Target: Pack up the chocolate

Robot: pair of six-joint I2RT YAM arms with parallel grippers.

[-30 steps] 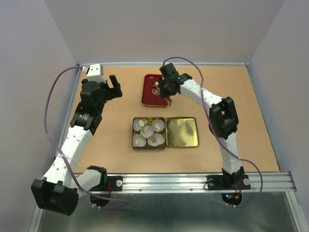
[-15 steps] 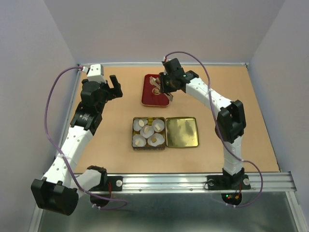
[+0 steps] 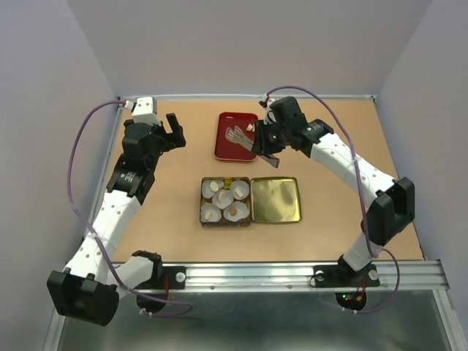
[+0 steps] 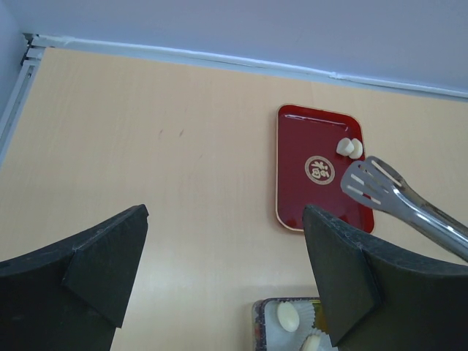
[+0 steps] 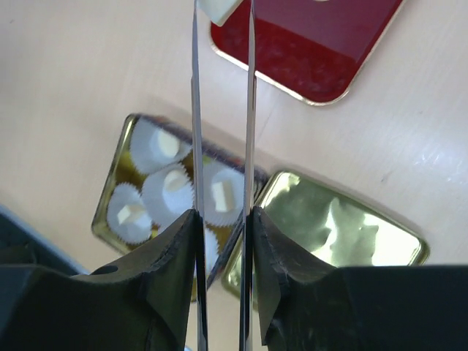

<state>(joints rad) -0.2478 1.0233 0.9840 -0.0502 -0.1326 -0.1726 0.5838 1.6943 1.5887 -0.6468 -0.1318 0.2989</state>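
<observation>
Right hand (image 5: 223, 245) holds tweezers (image 4: 401, 203); two chocolates (image 4: 344, 146) on tray (image 4: 296, 172).

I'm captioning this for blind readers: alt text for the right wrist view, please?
The right tool grips tweezers whose two blades run up the middle, a cream chocolate showing between their tips. Below lie a tin of filled cups, its open lid and a red tray.

The left arm (image 3: 102, 227) and right arm (image 3: 340, 157) are built of white links joined by black joint housings. A thin purple cable (image 3: 73, 168) loops loosely along each. Black bases (image 3: 146, 269) are bolted to a silver rail (image 3: 248, 274); small red and green lights (image 3: 351, 298) glow below the right one. The left gripper (image 3: 174, 129) has broad, matte-black, wedge-shaped fingers (image 4: 95, 270).
</observation>
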